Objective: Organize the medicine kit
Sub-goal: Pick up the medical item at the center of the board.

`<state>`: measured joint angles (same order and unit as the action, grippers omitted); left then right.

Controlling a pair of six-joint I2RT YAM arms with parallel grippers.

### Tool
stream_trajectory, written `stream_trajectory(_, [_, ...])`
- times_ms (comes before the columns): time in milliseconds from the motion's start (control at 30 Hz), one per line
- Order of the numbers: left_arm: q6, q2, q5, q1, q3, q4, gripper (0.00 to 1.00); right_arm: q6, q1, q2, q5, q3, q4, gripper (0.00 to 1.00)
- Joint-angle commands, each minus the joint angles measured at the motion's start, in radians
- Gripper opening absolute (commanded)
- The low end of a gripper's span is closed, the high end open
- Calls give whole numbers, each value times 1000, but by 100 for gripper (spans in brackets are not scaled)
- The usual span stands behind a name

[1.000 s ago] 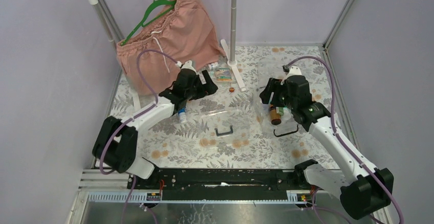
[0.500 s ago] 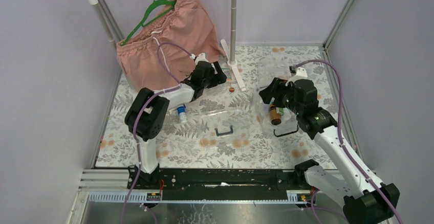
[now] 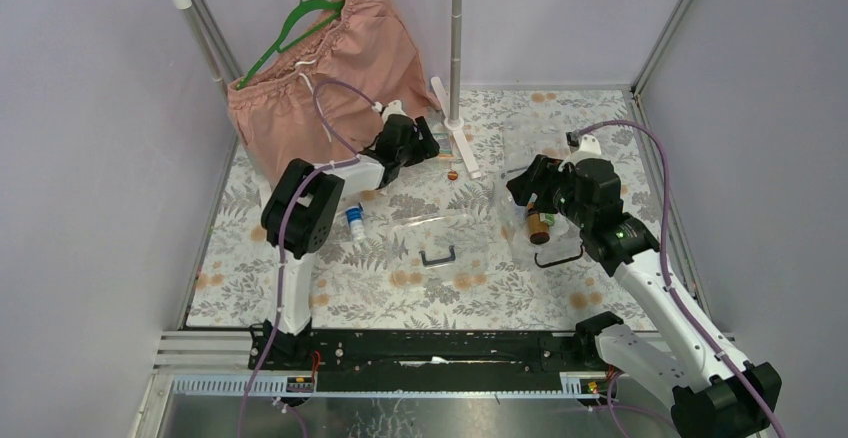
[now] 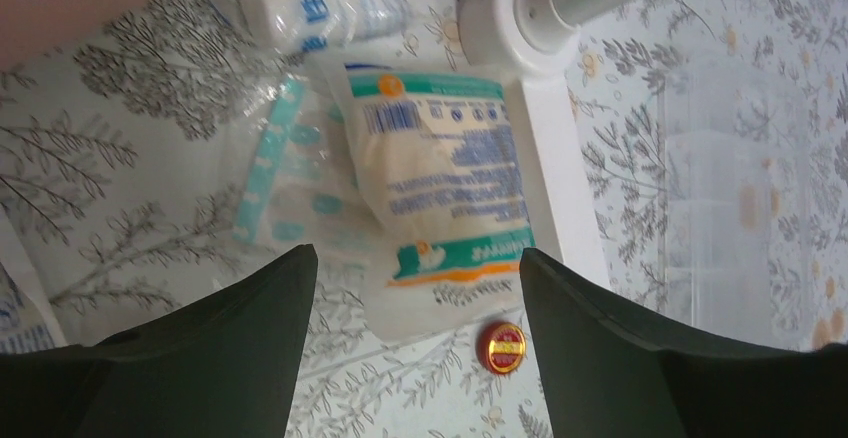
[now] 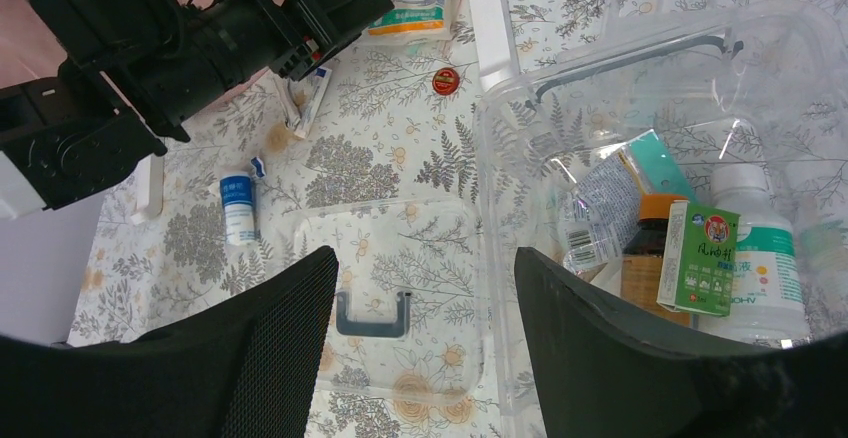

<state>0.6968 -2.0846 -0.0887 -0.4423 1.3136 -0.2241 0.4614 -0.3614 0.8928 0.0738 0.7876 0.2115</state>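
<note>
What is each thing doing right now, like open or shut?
Clear box: open, bottles inside.
Lid: off, flat on the table.
Left gripper: open above the sachet.
Right gripper: open, empty.
Small bottle: lying on its side.
Pink shorts: hanging up.

High overhead plus two close downward wrist views

The shorts (image 3: 340, 68) are pink, hanger (image 3: 310, 4) green, table cover (image 3: 400, 280) grey-floral, tin (image 4: 501, 346) red.

Stretched far back with the left hand (image 3: 424, 145) beside the pink shorts (image 3: 340, 58); hovering the right hand (image 3: 521, 186) over the edge of the clear box (image 3: 520, 248), brown bottle (image 3: 538, 226) inside, lid (image 3: 425, 230) flat alongside
</note>
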Motion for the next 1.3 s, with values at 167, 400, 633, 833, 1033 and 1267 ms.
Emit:
stream_trajectory(167, [-24,-75,54,48,86,-24,76,1,2,6,16,4,-27,73])
stream_trajectory(400, [-20,-88,152,50,84,-75,59,-14,1,13,4,9,-15,74])
stream_trajectory(633, [-28,-65,203,56,56,-97,41,-49,1,18,-29,21,11,74])
stream_trajectory(833, [-83,25,271,58,-5,-117,17,-70,1,5,-56,18,25,74])
stream_trajectory(1033, [-175,150,303,57,-76,-92,0,-94,1,3,-69,22,32,75])
stream_trajectory(1267, [-283,327,394,58,-155,-51,0,-80,1,-4,-62,13,4,76])
